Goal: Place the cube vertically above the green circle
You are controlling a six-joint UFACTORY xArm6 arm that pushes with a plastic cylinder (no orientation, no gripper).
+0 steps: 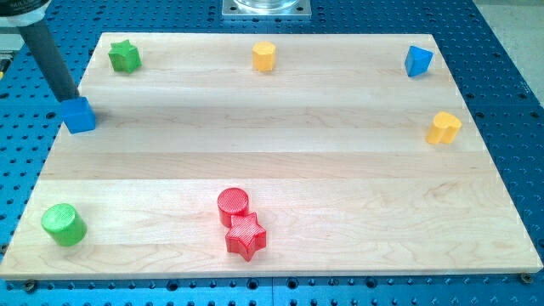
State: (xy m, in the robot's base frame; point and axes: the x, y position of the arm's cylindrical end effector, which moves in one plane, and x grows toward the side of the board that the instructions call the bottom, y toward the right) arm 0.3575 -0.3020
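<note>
Blue cube (80,116) is parked at about 10 o'clock on the wooden board (280,153), right on its edge. No hand on this rig, just a dark rod, so nothing's gripped; my tip (71,96) is touching the cube's top-left corner. Green circle (64,224), a ribbed plastic cylinder, sits at 8 o'clock, well apart below the cube. Red cylinder (233,205) and red star (246,235) touch at 6 o'clock.

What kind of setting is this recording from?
Most likely a robotics lab bench: a wooden board on a blue perforated metal table, with small coloured blocks, my tip at the blue cube.
</note>
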